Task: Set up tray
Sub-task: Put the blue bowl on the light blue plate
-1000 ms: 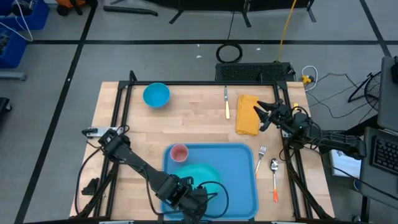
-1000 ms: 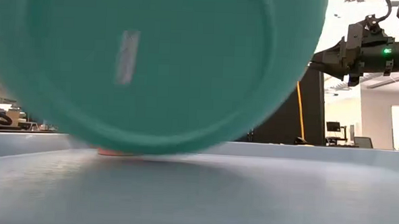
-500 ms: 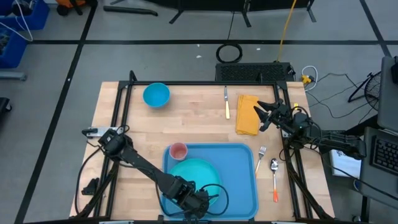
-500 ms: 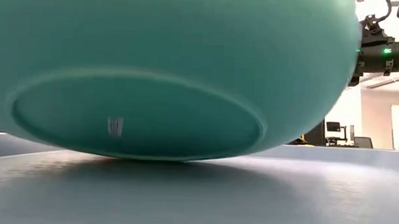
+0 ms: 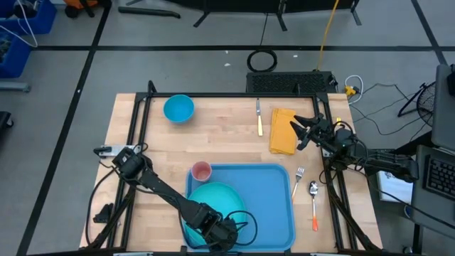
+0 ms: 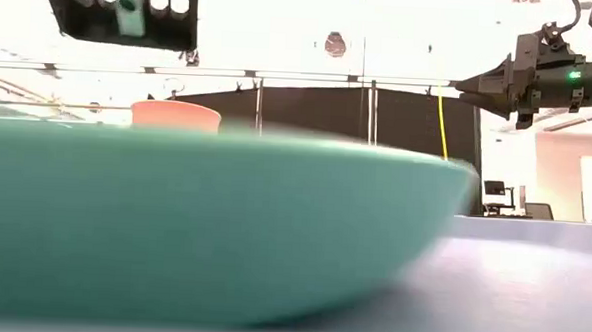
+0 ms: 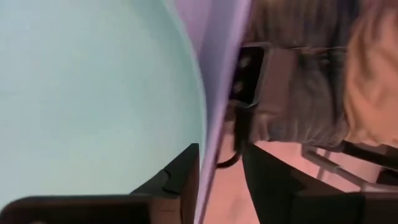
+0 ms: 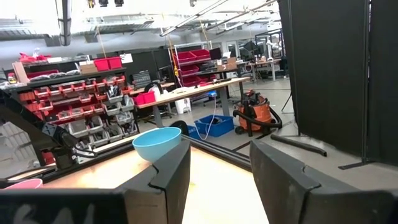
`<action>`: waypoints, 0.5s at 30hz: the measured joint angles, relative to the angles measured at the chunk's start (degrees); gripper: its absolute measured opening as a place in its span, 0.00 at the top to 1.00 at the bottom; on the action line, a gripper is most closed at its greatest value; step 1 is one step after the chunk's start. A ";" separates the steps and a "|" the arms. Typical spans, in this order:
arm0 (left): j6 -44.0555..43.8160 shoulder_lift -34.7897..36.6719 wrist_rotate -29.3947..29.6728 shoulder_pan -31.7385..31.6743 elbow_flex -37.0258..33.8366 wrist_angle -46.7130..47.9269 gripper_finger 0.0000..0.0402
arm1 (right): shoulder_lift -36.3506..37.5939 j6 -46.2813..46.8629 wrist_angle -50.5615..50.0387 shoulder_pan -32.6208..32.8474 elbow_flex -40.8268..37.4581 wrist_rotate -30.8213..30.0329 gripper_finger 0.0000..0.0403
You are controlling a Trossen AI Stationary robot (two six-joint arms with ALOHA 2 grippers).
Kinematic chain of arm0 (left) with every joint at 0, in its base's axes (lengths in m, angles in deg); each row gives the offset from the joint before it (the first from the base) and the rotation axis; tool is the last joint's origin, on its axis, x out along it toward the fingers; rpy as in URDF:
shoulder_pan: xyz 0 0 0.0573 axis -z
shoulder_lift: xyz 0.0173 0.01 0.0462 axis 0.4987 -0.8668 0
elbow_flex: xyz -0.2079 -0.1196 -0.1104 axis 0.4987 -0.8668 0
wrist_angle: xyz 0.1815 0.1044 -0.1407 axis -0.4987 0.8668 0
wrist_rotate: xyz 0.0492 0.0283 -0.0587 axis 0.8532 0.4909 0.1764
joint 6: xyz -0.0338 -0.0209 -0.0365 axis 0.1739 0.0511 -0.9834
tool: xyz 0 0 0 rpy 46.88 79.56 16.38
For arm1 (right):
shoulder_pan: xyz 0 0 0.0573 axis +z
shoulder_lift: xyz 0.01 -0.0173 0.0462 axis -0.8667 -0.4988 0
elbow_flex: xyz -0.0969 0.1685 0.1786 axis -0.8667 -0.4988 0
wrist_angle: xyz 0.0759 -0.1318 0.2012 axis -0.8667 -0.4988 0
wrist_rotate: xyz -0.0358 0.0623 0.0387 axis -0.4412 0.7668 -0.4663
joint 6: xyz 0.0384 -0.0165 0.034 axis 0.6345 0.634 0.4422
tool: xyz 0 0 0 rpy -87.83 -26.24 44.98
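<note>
The left gripper (image 5: 213, 231), fingers opening to release the teal plate's (image 5: 213, 199) rim, lays it flat in the tray (image 5: 274, 206) at lower middle, while the right gripper (image 5: 297, 131) waits open at the right.

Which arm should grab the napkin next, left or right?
Right. Its tool hovers open right beside the yellow napkin; the left tool is busy releasing the teal plate on the tray.
</note>
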 joint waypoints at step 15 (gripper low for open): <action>13.75 13.90 14.38 -2.05 0.70 0.71 0.67 | -0.02 -0.06 0.34 0.00 0.01 0.01 0.61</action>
